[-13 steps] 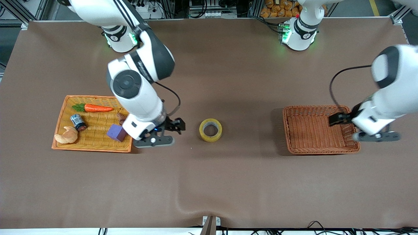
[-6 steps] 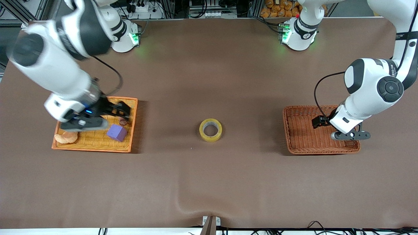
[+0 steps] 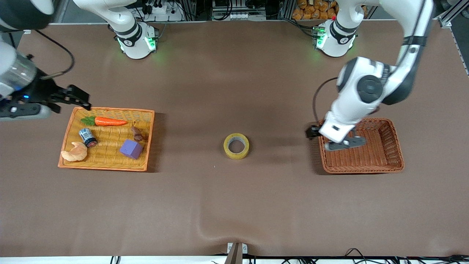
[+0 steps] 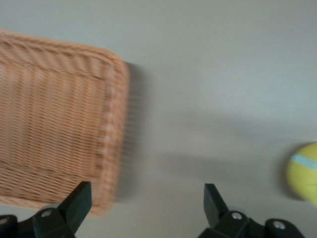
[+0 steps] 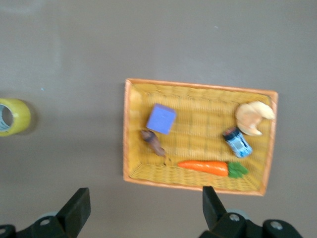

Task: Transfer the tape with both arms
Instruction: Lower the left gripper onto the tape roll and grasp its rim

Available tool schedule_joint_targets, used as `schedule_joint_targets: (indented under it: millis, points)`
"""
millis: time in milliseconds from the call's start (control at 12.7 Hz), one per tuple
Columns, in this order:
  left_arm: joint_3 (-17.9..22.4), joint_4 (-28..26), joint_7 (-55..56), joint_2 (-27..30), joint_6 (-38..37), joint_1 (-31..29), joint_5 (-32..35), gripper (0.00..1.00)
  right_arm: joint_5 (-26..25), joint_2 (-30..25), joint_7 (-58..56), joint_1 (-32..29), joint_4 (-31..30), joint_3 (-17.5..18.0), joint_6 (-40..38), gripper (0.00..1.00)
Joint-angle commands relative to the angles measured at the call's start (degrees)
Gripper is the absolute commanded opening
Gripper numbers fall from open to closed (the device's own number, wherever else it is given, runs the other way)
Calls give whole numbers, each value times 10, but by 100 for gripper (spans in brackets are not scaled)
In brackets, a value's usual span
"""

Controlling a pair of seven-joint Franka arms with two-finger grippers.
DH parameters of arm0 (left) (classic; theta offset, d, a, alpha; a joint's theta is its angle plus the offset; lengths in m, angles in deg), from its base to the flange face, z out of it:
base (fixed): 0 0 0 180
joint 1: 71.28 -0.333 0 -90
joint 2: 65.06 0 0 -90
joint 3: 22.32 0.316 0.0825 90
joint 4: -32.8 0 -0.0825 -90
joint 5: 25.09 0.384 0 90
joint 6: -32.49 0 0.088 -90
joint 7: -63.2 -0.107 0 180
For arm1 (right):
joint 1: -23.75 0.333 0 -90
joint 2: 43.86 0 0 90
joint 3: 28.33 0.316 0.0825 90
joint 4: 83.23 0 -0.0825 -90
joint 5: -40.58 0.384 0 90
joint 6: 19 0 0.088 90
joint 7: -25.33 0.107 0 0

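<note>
The tape (image 3: 236, 146), a yellowish ring with a grey hollow core, lies flat on the brown table midway between the two baskets; nothing touches it. It shows at the edge of the left wrist view as tape (image 4: 304, 171) and of the right wrist view as tape (image 5: 12, 116). My left gripper (image 3: 312, 132) hangs open and empty over the brown basket's rim on the tape's side, also seen as left gripper (image 4: 146, 201). My right gripper (image 3: 81, 98) hangs open and empty over the yellow tray's corner, seen as right gripper (image 5: 143, 206).
The yellow wicker tray (image 3: 146, 139) toward the right arm's end holds a carrot (image 3: 108, 121), a small can (image 3: 88, 137), a croissant (image 3: 75, 152), a purple block (image 3: 130, 149) and a small brown piece (image 3: 137, 133). The brown wicker basket (image 3: 397, 146) toward the left arm's end holds nothing.
My right gripper swung away from beside the tape, across the tray, to its outer corner. My left gripper crossed the brown basket toward the tape. Both stayed open; the tape did not move.
</note>
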Motion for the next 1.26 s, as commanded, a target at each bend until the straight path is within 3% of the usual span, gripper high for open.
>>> schedule_joint_targets:
  millis: [0, 158, 395, 632, 947, 1026, 1105, 1184]
  points:
    - [6, 98, 116, -99, 1, 75, 11, 100, -5, -41, -89, -63, -21, 12, -47, 100]
    - [6, 160, 163, -163, 1, 128, 11, 100, -5, -41, -111, -92, -16, 11, -46, 100]
    - [10, 262, 198, -251, 5, 171, 10, 100, -5, -37, -41, -79, -23, 13, -80, 100]
    - [13, 271, 197, -287, 62, 189, 13, 100, -40, -35, -39, -65, -8, 15, -56, 100]
    - [13, 270, 193, -325, 94, 201, 33, 100, -44, -34, -39, -61, -7, 16, -46, 100]
    - [13, 270, 188, -328, 98, 201, 33, 81, -44, -34, -40, -64, -7, 15, -44, 100]
    - [13, 269, 182, -329, 98, 200, 34, 46, -43, -34, -41, -65, -5, 14, -44, 100]
    - [13, 268, 176, -328, 98, 200, 34, 19, -43, -34, -41, -65, -1, 13, -45, 100]
